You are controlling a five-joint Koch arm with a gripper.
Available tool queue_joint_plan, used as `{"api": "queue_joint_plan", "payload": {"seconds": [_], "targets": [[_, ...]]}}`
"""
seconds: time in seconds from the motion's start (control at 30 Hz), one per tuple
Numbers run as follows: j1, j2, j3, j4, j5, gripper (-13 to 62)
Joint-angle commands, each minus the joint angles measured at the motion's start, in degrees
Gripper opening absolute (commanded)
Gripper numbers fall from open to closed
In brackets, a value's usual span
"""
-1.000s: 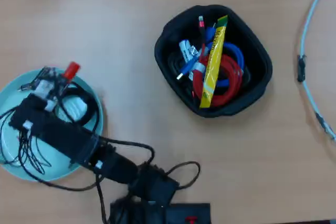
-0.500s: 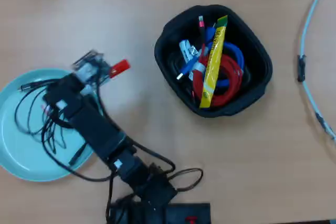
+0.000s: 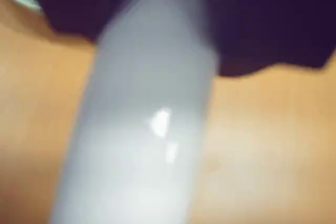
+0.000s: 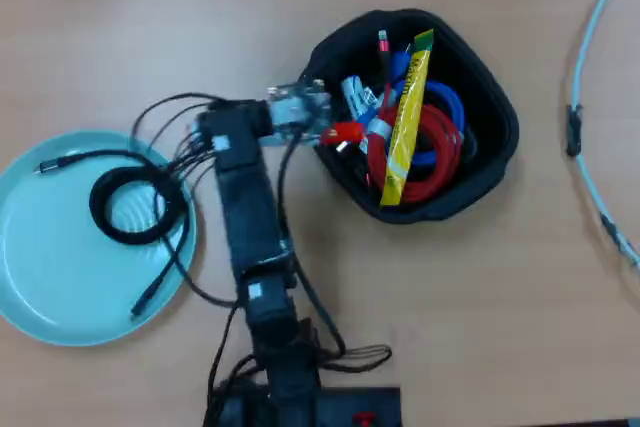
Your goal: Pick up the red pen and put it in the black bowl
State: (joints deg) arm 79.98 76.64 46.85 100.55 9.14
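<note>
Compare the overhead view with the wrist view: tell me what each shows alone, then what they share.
Overhead only: the gripper at the black bowl's rim, the pen's red cap over the bowl, cables and a yellow packet inside, a coiled black cable on the teal plate.
Wrist only: the pen's white barrel, blurred, close up.
Both: the red pen, the plate's edge, the wooden table.

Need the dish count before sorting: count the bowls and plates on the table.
2: the black bowl, right of the arm in the overhead view, full of cables; the teal plate, lower left, holding a coiled black cable.
</note>
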Motion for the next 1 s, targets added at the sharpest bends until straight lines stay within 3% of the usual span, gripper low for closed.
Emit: {"api": "queue_joint_plan", "payload": {"seconds": [0.0, 0.27, 0.6, 0.97], "targets": [[5.1, 3.96, -3.69, -0.18, -0.97, -6.1], [16.88, 3.34, -3.69, -5.63, -0.88, -6.0], [19.86, 2.72, -3.25, -19.07, -0.62, -5.9], [26.37, -7.73, -3.25, -20.65, -0.18, -6.1]]}}
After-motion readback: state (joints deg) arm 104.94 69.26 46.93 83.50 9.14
